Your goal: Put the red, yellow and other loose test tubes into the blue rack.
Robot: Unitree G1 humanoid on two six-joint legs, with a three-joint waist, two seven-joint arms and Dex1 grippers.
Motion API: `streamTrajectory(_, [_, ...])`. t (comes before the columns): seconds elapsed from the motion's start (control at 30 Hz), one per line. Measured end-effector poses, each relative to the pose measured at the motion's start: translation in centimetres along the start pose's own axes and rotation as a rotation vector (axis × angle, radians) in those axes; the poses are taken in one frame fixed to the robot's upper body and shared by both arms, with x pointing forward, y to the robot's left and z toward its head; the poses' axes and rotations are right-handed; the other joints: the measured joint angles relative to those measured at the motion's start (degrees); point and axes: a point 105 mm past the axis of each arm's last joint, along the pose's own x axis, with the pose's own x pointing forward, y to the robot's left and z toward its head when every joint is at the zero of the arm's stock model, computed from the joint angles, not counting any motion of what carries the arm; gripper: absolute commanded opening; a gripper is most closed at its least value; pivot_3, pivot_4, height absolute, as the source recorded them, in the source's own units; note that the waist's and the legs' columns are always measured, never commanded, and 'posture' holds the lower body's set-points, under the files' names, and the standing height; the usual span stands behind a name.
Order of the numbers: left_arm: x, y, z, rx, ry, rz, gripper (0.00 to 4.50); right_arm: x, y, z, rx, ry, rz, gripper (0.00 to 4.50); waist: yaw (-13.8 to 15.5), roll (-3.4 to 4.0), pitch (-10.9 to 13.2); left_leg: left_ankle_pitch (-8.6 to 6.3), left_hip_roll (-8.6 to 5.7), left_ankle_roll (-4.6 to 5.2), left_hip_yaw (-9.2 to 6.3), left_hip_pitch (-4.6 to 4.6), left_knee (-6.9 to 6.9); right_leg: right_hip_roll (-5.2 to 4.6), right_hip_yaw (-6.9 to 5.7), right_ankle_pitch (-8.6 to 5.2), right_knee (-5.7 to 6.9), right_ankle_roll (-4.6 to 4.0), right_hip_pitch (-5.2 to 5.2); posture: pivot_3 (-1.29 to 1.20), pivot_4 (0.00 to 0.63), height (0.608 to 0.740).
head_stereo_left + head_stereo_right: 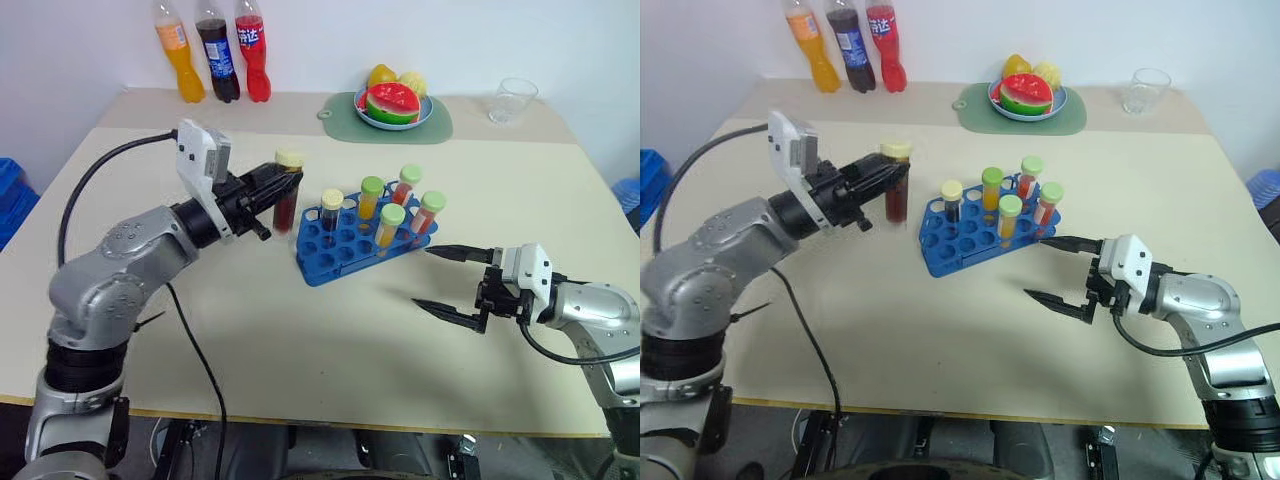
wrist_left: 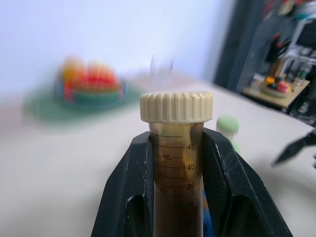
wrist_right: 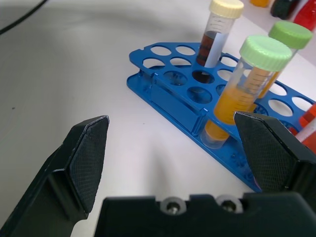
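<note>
Held tube: a dark grey-brown test tube [image 1: 286,200] with a tan cap, upright, above the tabletop, left of centre in the head views and just left of the blue rack.
Left tool [image 1: 281,187]: its two black fingers [image 2: 129,192] are clamped on either side of that tube, below the cap, with printed volume marks showing between them.
Blue rack [image 1: 335,250]: centre of the frame, resting on the tabletop [image 1: 320,330], tilted grid of round holes.
Racked tubes: five stand in it, a dark one with a pale yellow cap [image 1: 331,212], orange-yellow ones with green caps [image 1: 389,225], and red-orange ones with green caps [image 1: 430,212].
Right tool [image 1: 448,281]: lower right, fingers spread wide apart, holding nothing, near the rack's right end.
Background: three soda bottles [image 1: 212,50] upper left; fruit plate [image 1: 393,104] on a green mat and a clear cup [image 1: 512,100] along the top.
</note>
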Motion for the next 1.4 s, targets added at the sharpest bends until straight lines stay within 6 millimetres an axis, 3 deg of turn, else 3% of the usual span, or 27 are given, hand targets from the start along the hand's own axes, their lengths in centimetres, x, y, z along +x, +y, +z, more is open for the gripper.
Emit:
streamTrajectory(0.1, [0.7, -1.0, -2.4, 0.072, -0.063, -0.050, 0.77, -0.8, 0.3, -0.4, 0.020, 0.023, -0.022, 4.50, 0.23, -0.01, 0.00, -0.08, 0.03, 0.15, 0.01, -0.06, 0.00, 0.02, -0.01, 0.03, -0.24, 0.04, 0.06, 0.00, 0.150, 0.740])
streamTrajectory(0.3, [1.1, -4.5, -7.1, 0.056, -0.122, -0.230, 0.77, -3.2, 0.7, -0.5, 0.039, 0.087, -0.076, 4.50, 0.25, -0.01, 0.00, -0.20, 0.02, 0.35, 0.04, -0.10, 0.04, -0.04, -0.01, 0.14, -0.35, 0.24, 0.07, 0.00, 0.150, 0.740])
streamTrajectory(0.47, [2.0, -5.9, -9.0, 0.084, -0.174, -0.280, 0.77, -4.3, 1.1, -0.1, 0.053, 0.111, -0.096, 4.50, 0.23, 0.01, -0.01, -0.20, 0.08, 0.35, 0.03, -0.03, 0.10, 0.05, -0.01, 0.15, -0.31, 0.26, 0.15, 0.00, 0.150, 0.740])
streamTrajectory(0.8, [3.3, -6.2, -9.7, 0.181, -0.221, -0.246, 0.77, -5.9, 2.0, 0.0, 0.067, 0.154, -0.130, 4.50, 0.22, 0.02, -0.02, -0.21, 0.08, 0.38, 0.03, -0.01, 0.15, 0.06, -0.01, 0.24, -0.30, 0.43, 0.19, 0.00, 0.150, 0.740])
streamTrajectory(1.4, [3.3, -6.0, -10.6, 0.173, -0.191, -0.166, 0.77, -5.7, 2.1, 0.4, 0.080, 0.140, -0.120, 4.50, 0.22, 0.07, -0.07, -0.21, 0.08, 0.38, 0.01, 0.07, 0.18, 0.08, -0.03, 0.24, -0.27, 0.44, 0.28, 0.00, 0.150, 0.740])
